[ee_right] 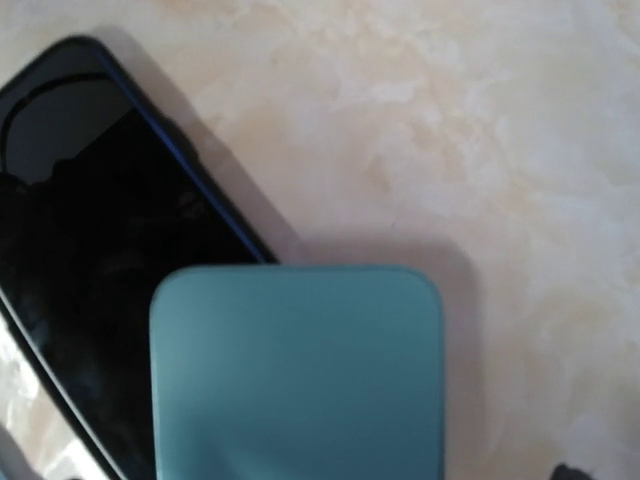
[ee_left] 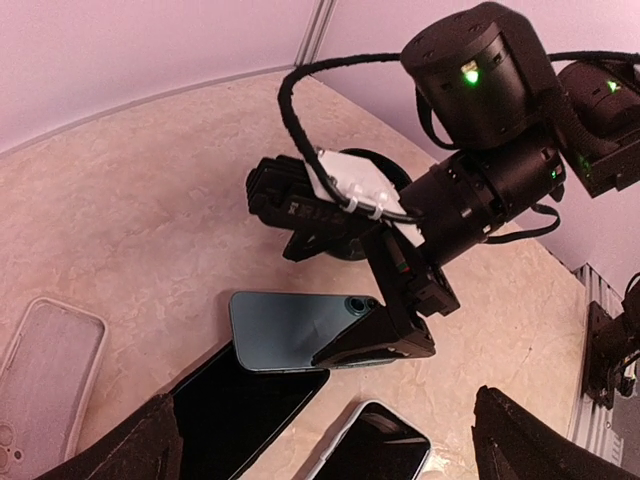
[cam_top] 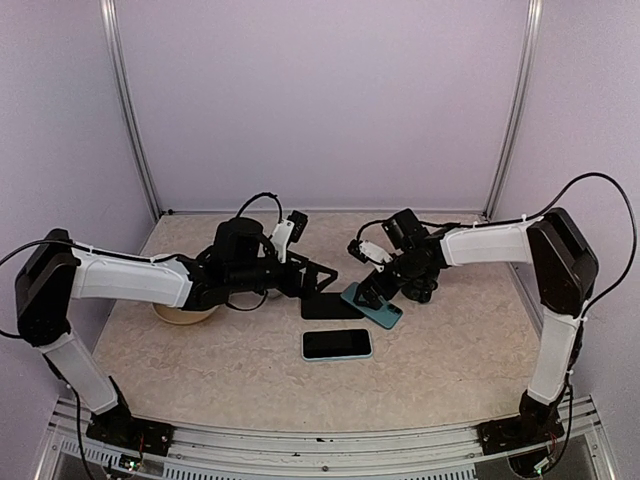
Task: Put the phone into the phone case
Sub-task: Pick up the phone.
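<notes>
Above teal phone [ee_left: 285, 330] near camera end, right end effector [ee_left: 385, 335] open; left end effector [ee_left: 340, 445] released. Likely rigid, slick slab: pinch edges.

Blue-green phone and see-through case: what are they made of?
The blue-green phone looks like smooth frosted glass or plastic: an even, soft sheen. The see-through case looks like clear plastic, maybe rubbery; the table pattern shows through it.

Teal phone [cam_top: 375, 308] back up, tilted, one end under open right pincer [ee_left: 385, 335], overlapping glossy black slab [cam_top: 328, 306] (phone or case unclear) at its 9 o'clock. Pale-rimmed phone [cam_top: 337, 344] screen up at slab's 6 o'clock. Clear case [ee_left: 45, 372] flat on surface [cam_top: 450, 350].
</notes>
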`<state>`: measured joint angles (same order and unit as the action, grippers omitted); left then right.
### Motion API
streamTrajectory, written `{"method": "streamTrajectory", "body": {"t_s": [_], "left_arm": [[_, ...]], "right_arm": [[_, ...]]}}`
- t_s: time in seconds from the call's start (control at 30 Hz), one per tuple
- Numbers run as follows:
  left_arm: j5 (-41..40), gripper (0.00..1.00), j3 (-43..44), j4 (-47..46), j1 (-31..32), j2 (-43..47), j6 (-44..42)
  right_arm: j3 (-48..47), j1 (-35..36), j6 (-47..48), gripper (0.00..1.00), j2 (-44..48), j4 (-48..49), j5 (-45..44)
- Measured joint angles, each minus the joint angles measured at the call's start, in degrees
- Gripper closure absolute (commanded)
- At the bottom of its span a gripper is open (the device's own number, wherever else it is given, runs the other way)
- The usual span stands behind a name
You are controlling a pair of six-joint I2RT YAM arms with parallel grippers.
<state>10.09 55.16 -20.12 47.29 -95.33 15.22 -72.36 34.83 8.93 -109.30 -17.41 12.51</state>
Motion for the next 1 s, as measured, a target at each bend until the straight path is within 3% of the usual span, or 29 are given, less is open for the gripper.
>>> {"method": "streamTrajectory", "body": {"t_s": [1.0], "left_arm": [[-1.6, 0.01, -3.4, -0.4, 0.8, 5.6, 1.7]], "right_arm": [[-7.9, 0.0, 2.7, 0.01, -8.4, -6.9, 0.8]]}}
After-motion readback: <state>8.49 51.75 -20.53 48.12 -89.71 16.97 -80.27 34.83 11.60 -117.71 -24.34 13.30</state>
